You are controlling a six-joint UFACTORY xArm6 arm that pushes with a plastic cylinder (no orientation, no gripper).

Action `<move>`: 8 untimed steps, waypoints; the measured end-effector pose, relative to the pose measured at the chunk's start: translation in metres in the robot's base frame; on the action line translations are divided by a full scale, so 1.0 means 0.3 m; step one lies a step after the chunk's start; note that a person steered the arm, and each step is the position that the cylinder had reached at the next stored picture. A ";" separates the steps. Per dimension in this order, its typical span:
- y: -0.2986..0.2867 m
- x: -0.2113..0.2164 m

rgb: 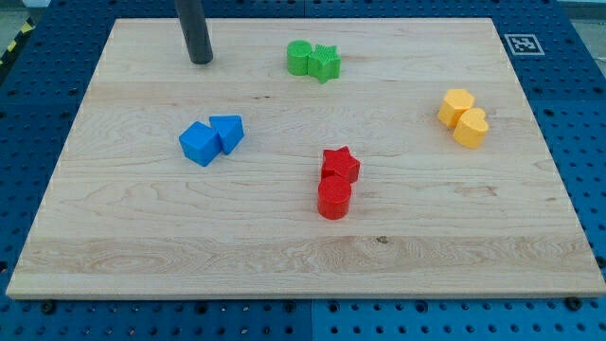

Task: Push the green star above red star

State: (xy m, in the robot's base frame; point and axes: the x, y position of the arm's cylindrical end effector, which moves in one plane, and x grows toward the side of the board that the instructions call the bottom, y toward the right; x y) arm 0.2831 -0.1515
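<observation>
Closest to the camera, a red cylinder (333,200) is sitting a bit below the middle of the wooden board (142,246), and the red star (340,166) is touching it right on its upper side. Over toward the view's left, a blue cube (199,144) and a blue wedge-ish block (228,132) are leaning up against each other. On the view's right, two yellow blocks (462,117) are sitting pressed together, one looking hexagonal and the other more rounded.

Up near the view's top, the green star (325,63) is hanging out next to a round green block (300,58), the two touching, with the star on the right-hand side of the pair. So the green star is lying pretty much straight above the red star in the view, well apart from it.

My tip (201,61) is resting on the board at the top left, well to the left of the green pair and above the blue ones, touching nothing. It's just a plain rod, so it's not holding anything.
</observation>
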 end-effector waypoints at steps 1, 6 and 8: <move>0.020 0.027; 0.346 -0.100; 0.543 0.013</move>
State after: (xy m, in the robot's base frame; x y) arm 0.2869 0.0115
